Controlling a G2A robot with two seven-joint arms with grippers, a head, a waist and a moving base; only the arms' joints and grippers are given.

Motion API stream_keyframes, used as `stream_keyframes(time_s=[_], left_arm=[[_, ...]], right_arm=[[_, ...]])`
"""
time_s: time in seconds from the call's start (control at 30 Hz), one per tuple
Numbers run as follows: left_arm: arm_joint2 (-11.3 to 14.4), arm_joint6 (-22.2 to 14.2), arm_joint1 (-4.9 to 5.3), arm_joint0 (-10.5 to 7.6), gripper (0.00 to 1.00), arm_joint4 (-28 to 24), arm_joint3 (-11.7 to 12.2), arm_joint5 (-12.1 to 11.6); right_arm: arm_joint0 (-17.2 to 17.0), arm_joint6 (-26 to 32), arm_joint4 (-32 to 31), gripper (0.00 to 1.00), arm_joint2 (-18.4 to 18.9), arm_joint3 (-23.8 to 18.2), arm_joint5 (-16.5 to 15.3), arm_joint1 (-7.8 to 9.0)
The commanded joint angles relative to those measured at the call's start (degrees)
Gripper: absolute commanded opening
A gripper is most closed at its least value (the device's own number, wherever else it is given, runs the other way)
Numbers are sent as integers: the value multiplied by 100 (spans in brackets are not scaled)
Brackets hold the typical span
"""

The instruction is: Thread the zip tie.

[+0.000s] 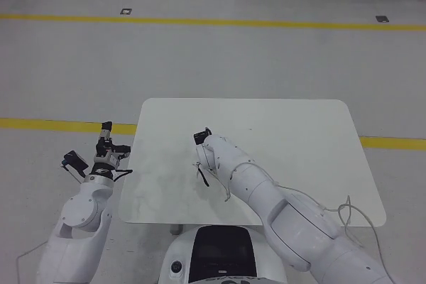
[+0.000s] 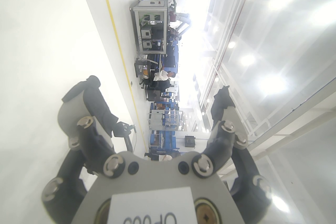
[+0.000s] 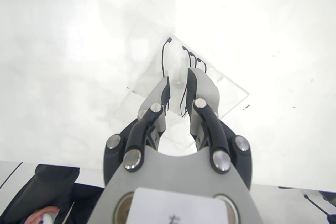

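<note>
Right wrist view: right gripper [image 3: 179, 75] is part shut, fingers apart w/ a gap, over a clear plate [image 3: 231, 88] on the table [image 3: 52, 52]. Black zip ties [image 3: 163, 59] lie on the plate under and just past the fingertips, approx side by side. Long axes run away from the wrist, heads at far ends, tails toward the claw. Left gripper [image 2: 157, 86] is wide open, empty, off the table's left edge.

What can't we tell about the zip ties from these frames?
- Right wrist view: zip ties, lower ends hidden behind the right gripper fingers; contact unclear.
- Right wrist view: clear tray, near edge hidden behind the same gripper.
- Top view: dark strands beside the right arm, too small to tell ties from cable.
</note>
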Motion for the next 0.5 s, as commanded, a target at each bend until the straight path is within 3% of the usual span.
stream_keyframes(time_s=[0.0,0.47], left_arm=[[0,0,0,0,100,0,0,0],[0,0,0,0,100,0,0,0]], right_arm=[[12,-38,0,16,17,55,0,-18],[94,-101,13,13,133,340,0,-122]])
